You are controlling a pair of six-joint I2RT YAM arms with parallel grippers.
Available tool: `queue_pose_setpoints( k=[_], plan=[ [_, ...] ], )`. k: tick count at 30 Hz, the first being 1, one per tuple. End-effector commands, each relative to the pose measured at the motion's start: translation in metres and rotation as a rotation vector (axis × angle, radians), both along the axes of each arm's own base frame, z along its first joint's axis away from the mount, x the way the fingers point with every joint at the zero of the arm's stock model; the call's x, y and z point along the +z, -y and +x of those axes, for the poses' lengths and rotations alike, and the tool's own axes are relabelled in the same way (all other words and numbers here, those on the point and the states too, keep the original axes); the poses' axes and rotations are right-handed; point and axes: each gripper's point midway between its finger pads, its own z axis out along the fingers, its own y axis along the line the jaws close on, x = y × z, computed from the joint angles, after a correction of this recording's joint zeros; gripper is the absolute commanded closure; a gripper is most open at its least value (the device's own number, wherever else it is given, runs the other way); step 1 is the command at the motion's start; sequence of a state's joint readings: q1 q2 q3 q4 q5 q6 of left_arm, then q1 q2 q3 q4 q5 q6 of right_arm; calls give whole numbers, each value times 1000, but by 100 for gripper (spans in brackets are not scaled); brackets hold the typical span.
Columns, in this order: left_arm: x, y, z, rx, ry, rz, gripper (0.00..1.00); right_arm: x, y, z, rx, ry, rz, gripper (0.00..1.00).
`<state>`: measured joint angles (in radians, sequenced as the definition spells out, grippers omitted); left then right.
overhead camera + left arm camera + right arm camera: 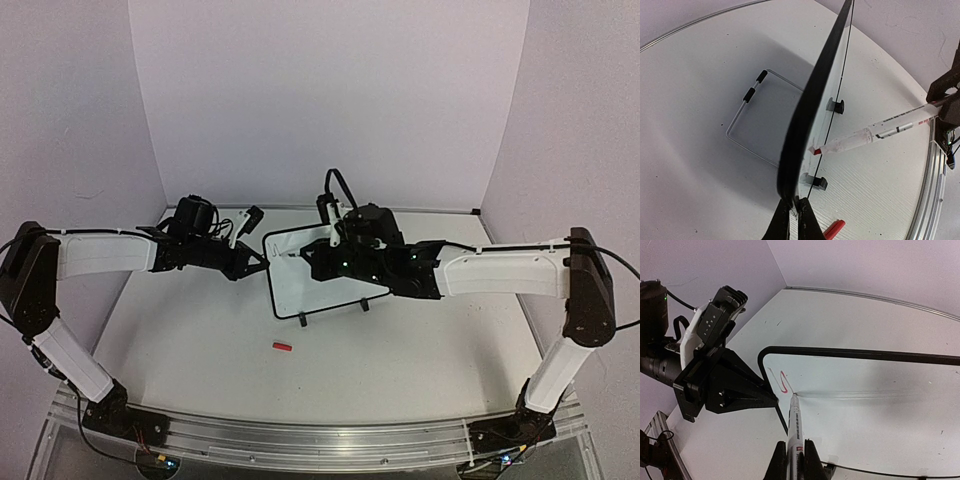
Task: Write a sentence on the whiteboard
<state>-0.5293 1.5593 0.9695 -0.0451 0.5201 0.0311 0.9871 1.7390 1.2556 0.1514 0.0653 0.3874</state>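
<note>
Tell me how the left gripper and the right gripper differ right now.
The left gripper is shut on the whiteboard, pinching its black frame at the edge; the right gripper is shut on a marker. The left gripper only holds the board; the right gripper puts the marker's tip to the board's face, beside a few red strokes. Both have black fingers, closed on something.

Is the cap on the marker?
No, the marker shows a bare red tip at the whiteboard, and the red cap lies on the table.
</note>
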Motion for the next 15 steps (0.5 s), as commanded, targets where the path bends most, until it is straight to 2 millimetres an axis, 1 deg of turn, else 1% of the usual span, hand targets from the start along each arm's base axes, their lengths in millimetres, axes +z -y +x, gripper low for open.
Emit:
queue_pose_setpoints(
  k=[1,10,15],
  plan=[
    [3,-3,8,8,51,50,100,30,8,6,-47,55,47,100],
    [2,-2,8,7,49,51,100,61,9,10,-65,123,101,100],
    [1,-2,9,8,49,54,100,71,11,11,-71,151,107,100]
  ],
)
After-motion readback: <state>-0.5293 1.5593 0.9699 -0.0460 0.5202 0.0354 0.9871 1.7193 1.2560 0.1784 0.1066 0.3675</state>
